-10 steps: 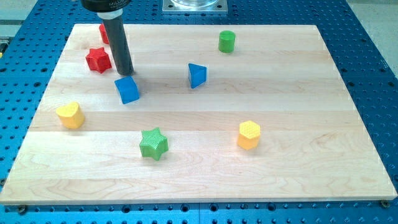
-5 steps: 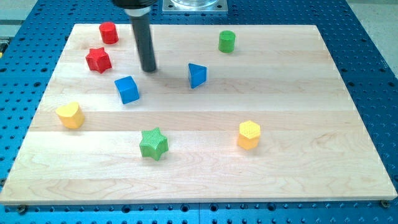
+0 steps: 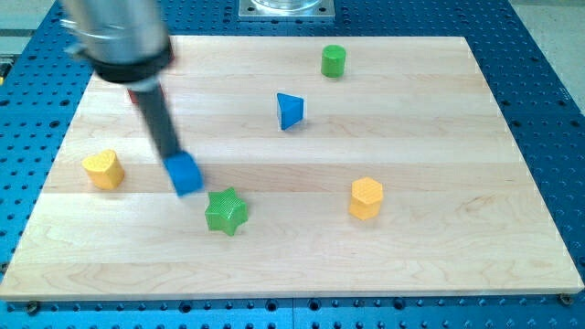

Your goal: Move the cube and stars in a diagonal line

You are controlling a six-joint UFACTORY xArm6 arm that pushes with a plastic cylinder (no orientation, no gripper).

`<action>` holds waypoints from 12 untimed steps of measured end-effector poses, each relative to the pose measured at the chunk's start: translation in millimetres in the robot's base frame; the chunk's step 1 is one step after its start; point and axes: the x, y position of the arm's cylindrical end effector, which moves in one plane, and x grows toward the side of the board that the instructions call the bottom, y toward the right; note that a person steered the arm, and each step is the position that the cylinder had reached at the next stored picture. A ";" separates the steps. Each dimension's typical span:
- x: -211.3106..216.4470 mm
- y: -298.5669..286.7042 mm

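Observation:
The blue cube (image 3: pixel 186 175) lies left of the board's middle, blurred by motion. My tip (image 3: pixel 171 155) touches its upper left side. The green star (image 3: pixel 226 211) lies just below and right of the cube, a small gap apart. The red star is mostly hidden behind the arm at the upper left; only a red sliver (image 3: pixel 133 94) shows there.
A blue triangular block (image 3: pixel 290 110) lies above the middle. A green cylinder (image 3: pixel 334 60) stands near the top edge. A yellow block (image 3: pixel 102 169) lies at the left and a yellow hexagonal block (image 3: pixel 366 197) at the right. The wooden board (image 3: pixel 457 183) rests on a blue perforated table.
My tip swung from above the cube's right side to its upper left and pushed it down the view toward the green star. The arm now covers the red star and red cylinder.

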 end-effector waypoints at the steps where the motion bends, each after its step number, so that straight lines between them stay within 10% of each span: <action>1: 12.6 77.9; 3: 118.5 87.9; 5: 51.7 -44.8; 9: -101.4 -2.7; 12: -97.5 -100.4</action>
